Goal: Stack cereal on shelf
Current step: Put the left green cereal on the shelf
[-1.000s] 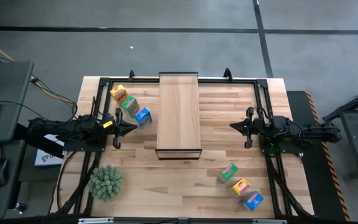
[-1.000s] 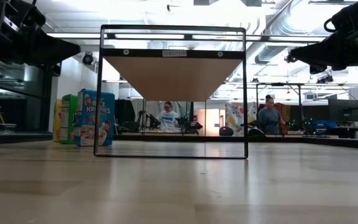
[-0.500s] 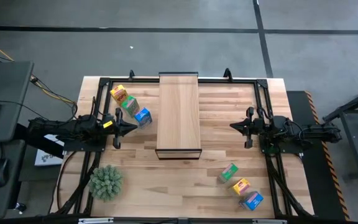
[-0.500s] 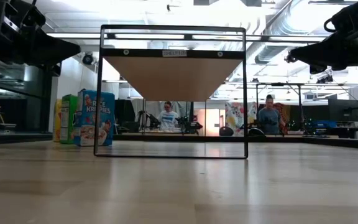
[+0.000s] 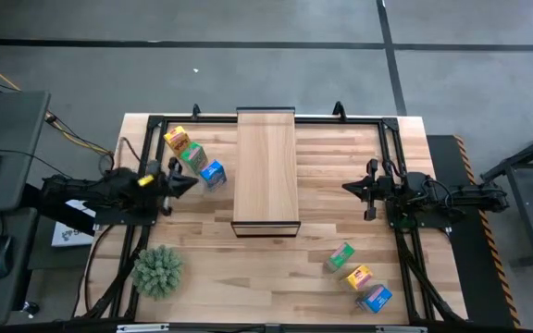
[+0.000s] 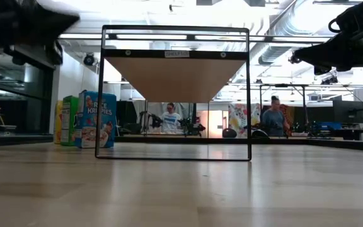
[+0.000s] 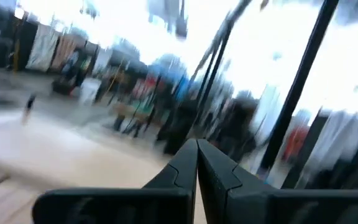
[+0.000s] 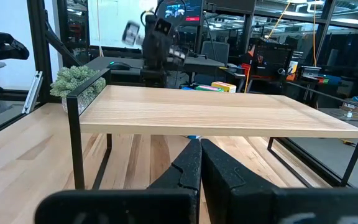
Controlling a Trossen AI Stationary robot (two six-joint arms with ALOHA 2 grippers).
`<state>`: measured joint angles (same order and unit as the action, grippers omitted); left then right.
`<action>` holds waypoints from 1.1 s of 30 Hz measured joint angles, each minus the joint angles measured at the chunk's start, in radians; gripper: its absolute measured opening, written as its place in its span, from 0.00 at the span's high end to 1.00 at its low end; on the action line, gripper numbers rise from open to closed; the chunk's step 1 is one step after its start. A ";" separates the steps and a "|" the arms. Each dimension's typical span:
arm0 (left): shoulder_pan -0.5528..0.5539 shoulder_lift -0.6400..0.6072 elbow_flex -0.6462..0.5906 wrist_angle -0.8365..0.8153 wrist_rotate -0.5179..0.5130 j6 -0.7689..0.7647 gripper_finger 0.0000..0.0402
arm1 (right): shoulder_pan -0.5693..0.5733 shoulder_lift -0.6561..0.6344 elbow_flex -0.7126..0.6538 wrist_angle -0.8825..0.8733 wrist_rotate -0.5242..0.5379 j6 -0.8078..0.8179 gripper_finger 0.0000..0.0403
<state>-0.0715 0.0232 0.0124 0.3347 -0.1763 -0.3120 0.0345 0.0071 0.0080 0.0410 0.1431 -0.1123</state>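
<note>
We judge the task barely begun: the shelf (image 5: 266, 171), our landmark, stands bare in the middle of the worktop (image 5: 340, 277), with no box on it. Three cereal boxes lie in a short row off the shelf's left side near its far end: a yellow-orange box (image 5: 176, 140), a green box (image 5: 192, 158) and a blue box (image 5: 213, 173) closest to the shelf. Three more sit well off the shelf's near right corner: a second green box (image 5: 341, 255), a second yellow-orange box (image 5: 358, 276) and a second blue box (image 5: 375, 297).

Our left tool (image 5: 190, 180) hangs beside the shelf's left edge, just next to the blue box, its fingers clenched on nothing. Our right tool (image 5: 350, 188) waits off the shelf's right edge, likewise clenched and empty.

To do this step well, we should spread the left fingers before descending, square them to the blue box's narrow faces, and avoid nudging the green neighbour that touches it. A spiky plant (image 5: 158, 270) sits left of the shelf's near end, clear of our path.
</note>
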 joint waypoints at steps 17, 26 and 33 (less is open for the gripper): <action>0.037 0.561 0.620 -0.362 -0.438 -0.016 0.99 | 0.000 0.000 0.000 0.000 0.000 0.000 1.00; 0.241 0.974 1.176 -1.394 -0.385 -0.311 0.75 | 0.000 0.000 0.000 0.000 0.000 0.000 1.00; 0.509 1.079 1.205 -1.543 -0.104 -0.309 0.45 | 0.000 0.000 0.000 0.000 0.000 0.000 1.00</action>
<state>0.4376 1.1024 1.2173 -1.2087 -0.2800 -0.6209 0.0345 0.0071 0.0081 0.0410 0.1432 -0.1123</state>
